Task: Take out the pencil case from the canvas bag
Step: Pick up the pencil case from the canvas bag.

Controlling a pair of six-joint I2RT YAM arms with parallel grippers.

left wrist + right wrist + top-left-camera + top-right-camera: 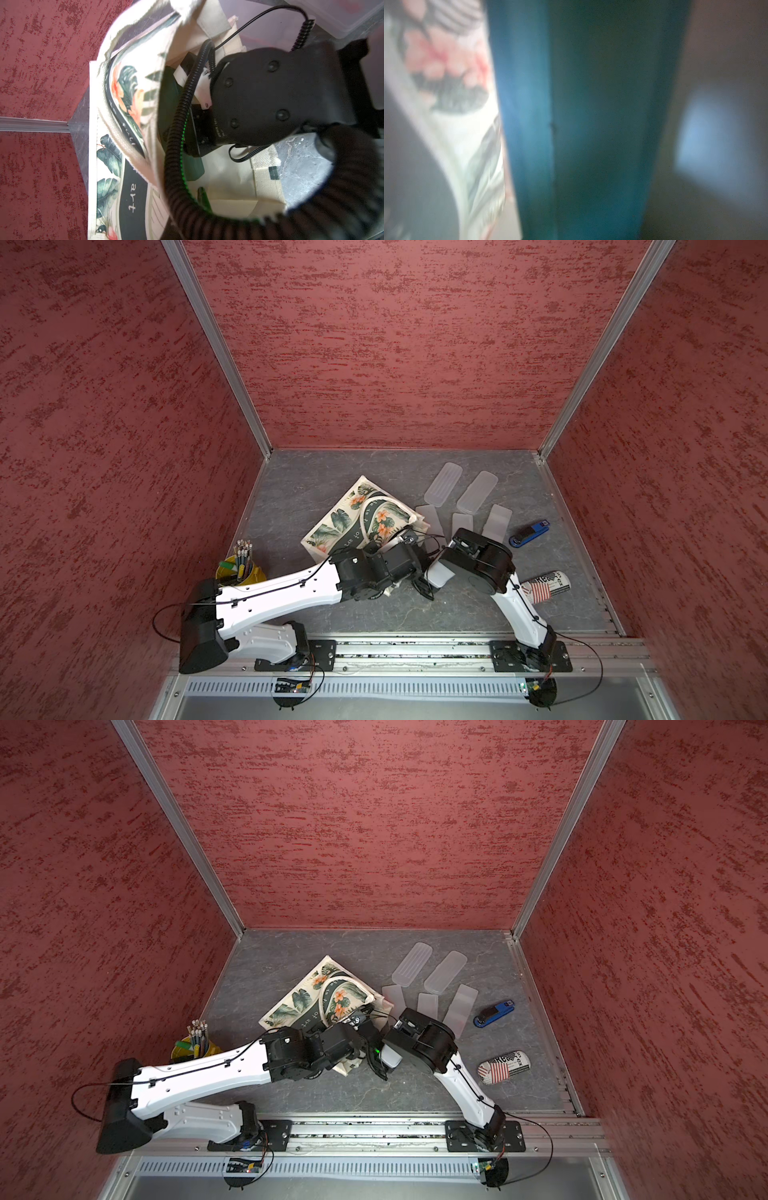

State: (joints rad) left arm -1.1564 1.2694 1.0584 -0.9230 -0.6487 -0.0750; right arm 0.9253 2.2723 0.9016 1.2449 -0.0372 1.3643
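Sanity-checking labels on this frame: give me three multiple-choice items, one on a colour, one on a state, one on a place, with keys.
1. The pencil cup is: A red; B blue; C yellow.
2. The canvas bag is: A upright; B lying on the table; C hanging.
3. The blue stapler lies: A on the table, right of the bag; B in the cup; C on the bag.
Key: 1C, its rim shows yellow; 2B, its printed side faces up; 3A, bare table surrounds it.
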